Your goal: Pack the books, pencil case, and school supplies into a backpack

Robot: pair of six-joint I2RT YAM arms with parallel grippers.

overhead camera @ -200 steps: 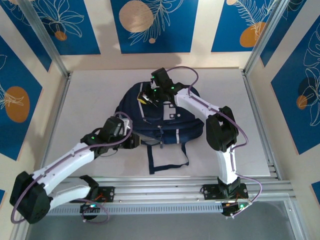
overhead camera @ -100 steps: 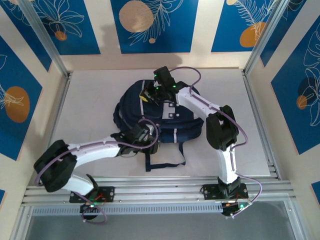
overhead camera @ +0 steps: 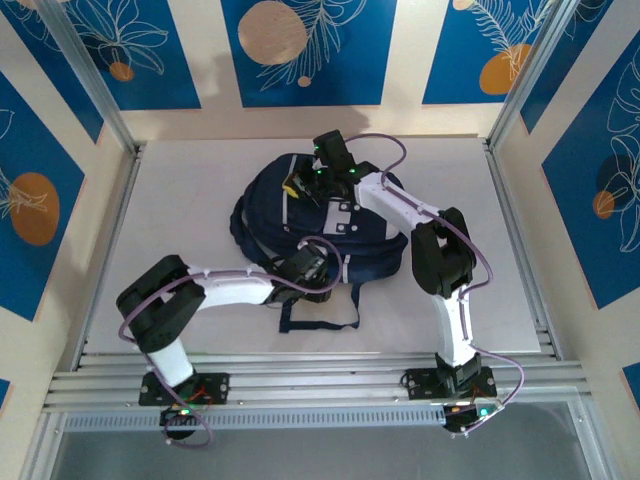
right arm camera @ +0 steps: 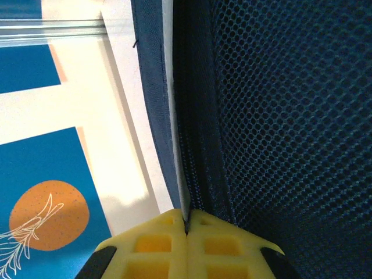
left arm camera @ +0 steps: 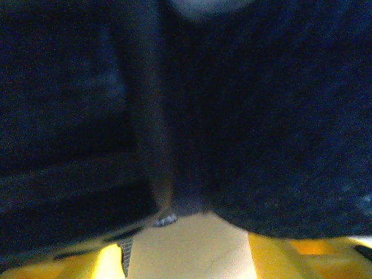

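Backpack [overhead camera: 265, 220] position, seen from above: flat at the centre of the table [overhead camera: 180, 200], with its dark straps [overhead camera: 318, 327] trailing toward the near edge. The left gripper [overhead camera: 312, 272] lay against the backpack's near edge, its arm folded in low from the left. The right gripper [overhead camera: 303, 186] sat at the backpack's far end, its arm reaching across from the right.

Left wrist camera: dark navy backpack fabric pressed close ahead, blurred. The two yellow fingers [left arm camera: 87, 261] stood apart at the bottom of the picture. A pale surface showed in the gap between them, and a fold of fabric hung just beyond. The jaws were parted.

Right wrist camera: the yellow fingers [right arm camera: 151, 247] met with no gap. The jaws were closed on the backpack's edge, and a pale strip of trim [right arm camera: 174, 116] ran straight into the seam between them. Navy mesh [right arm camera: 279, 116] lay to the right of that edge. To the left stood a blue wall panel [right arm camera: 29, 157] with an orange disc.
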